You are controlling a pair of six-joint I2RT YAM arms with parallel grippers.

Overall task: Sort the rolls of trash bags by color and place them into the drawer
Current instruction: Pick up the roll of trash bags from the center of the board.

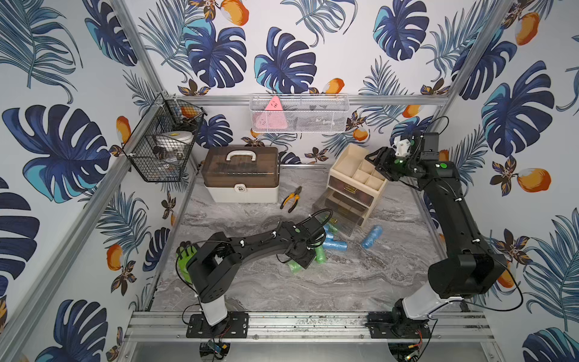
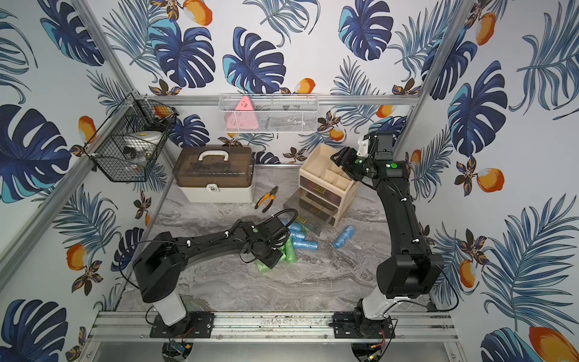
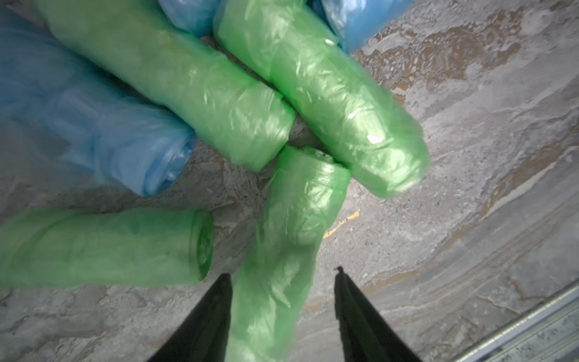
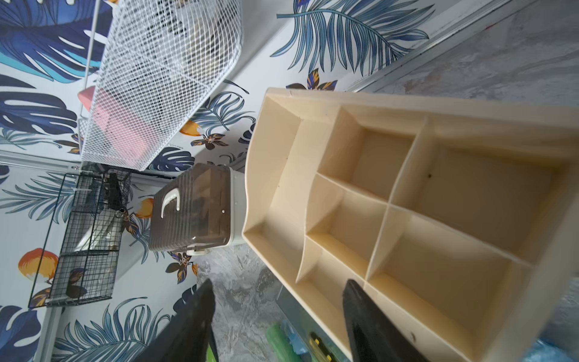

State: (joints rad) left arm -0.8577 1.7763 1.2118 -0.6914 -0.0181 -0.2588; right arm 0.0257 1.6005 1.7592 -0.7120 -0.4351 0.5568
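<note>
Orange pliers (image 1: 291,199) lie at 11 o'clock of the rolls (image 1: 335,245), crinkly green and blue, heaped at 6 o'clock of the drawer (image 1: 338,216). The left end effector (image 3: 282,272) straddles one green roll (image 3: 291,219), fingers apart; the right end effector (image 4: 279,282) gapes empty.

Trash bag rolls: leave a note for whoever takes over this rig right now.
Left gripper: open, astride a green roll on the table, not clamped.
Right gripper: open, empty, above the cream organizer.
Rolls: other green rolls and blue rolls lie loose before the open drawer; no pink seen.
Done: unclear; drawer contents hard to read.
Left: sort and stow them.
</note>
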